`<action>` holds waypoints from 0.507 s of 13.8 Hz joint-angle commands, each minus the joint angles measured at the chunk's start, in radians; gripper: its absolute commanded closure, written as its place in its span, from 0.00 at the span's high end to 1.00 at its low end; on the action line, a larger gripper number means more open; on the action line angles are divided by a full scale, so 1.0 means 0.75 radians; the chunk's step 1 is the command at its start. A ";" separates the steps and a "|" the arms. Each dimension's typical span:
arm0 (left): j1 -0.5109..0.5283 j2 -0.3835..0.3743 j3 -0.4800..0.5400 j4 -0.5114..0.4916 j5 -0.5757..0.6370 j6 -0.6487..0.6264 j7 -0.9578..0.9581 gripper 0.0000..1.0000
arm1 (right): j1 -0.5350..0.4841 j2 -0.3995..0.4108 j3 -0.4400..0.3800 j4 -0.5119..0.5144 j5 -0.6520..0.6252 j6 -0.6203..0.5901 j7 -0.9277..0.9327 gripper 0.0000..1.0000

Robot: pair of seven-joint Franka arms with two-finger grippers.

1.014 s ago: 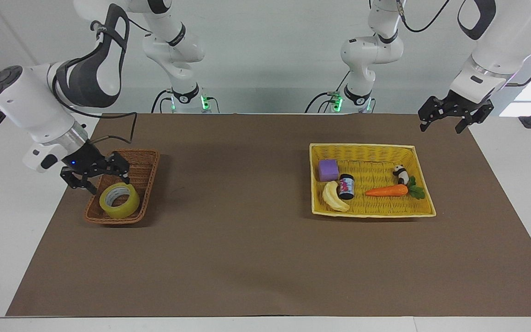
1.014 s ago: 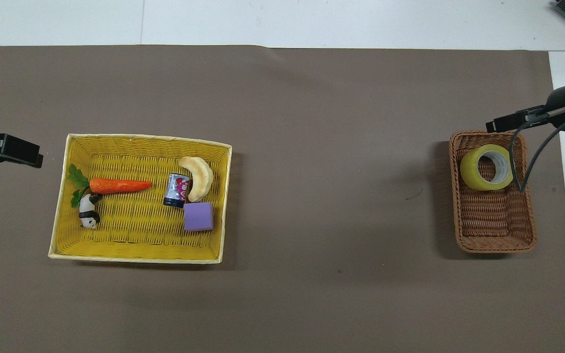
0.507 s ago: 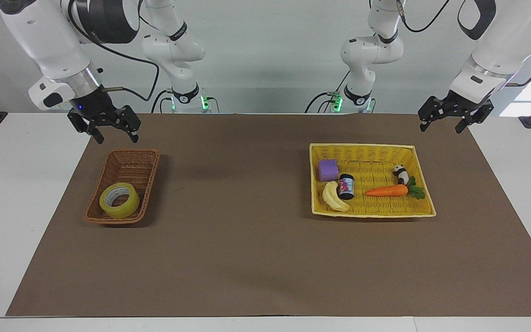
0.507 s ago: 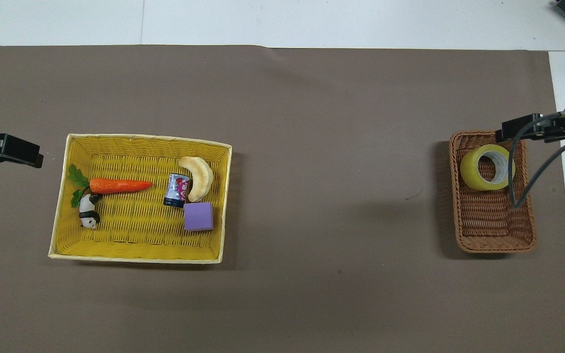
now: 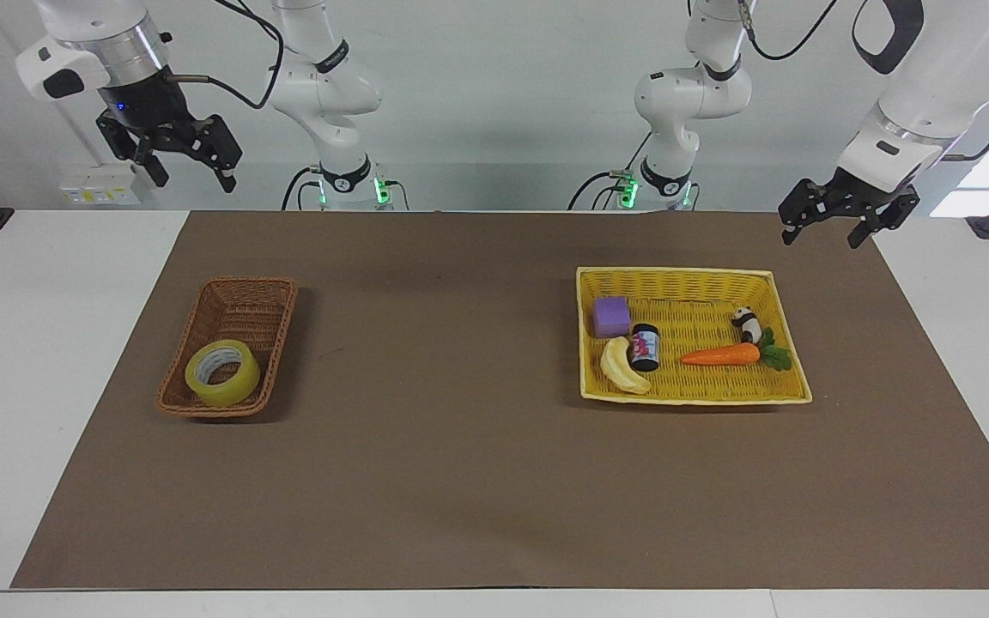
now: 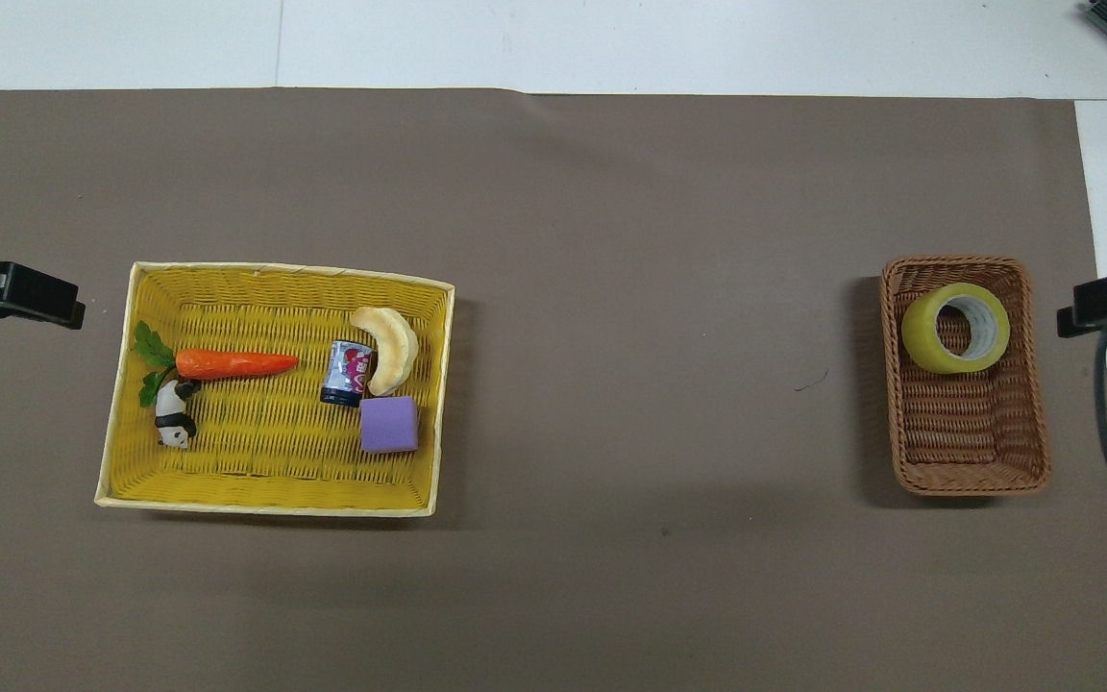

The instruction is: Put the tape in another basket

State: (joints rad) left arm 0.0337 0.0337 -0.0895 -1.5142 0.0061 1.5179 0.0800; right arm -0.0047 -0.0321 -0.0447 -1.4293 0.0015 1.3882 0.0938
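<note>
The tape (image 5: pixel 221 372) is a yellowish roll that lies flat in the brown wicker basket (image 5: pixel 245 313), at the basket's end farther from the robots. It also shows in the overhead view (image 6: pixel 955 328), inside that basket (image 6: pixel 967 432). My right gripper (image 5: pixel 192 178) is open and empty, raised high over the table's edge at the robots' end, well apart from the basket. Only its tip shows in the overhead view (image 6: pixel 1106 308). My left gripper (image 5: pixel 821 239) is open and empty and waits in the air beside the yellow basket (image 5: pixel 692 276).
The yellow basket (image 6: pixel 289 272) at the left arm's end holds a carrot (image 6: pixel 236 363), a toy panda (image 6: pixel 172 418), a banana (image 6: pixel 388 346), a small can (image 6: pixel 346 373) and a purple cube (image 6: pixel 388 425). A brown mat (image 5: pixel 460 446) covers the table.
My right gripper has risen from just over the brown basket and drawn back toward the robots, open and empty. The tape stays in the basket. The left arm has not moved.
</note>
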 commanded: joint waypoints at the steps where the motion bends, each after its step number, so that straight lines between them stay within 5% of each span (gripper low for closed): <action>1: 0.016 0.006 -0.007 0.017 -0.020 -0.013 0.002 1.00 | 0.000 -0.100 0.023 -0.155 -0.018 0.041 0.075 1.00; 7: 0.016 0.006 -0.007 0.017 -0.020 -0.015 0.002 1.00 | -0.016 -0.050 0.029 -0.089 -0.018 0.039 0.016 1.00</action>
State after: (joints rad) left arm 0.0337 0.0339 -0.0895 -1.5142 0.0061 1.5179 0.0799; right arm -0.0056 -0.0743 -0.0296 -1.4995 0.0015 1.3986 0.1202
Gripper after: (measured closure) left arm 0.000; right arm 0.000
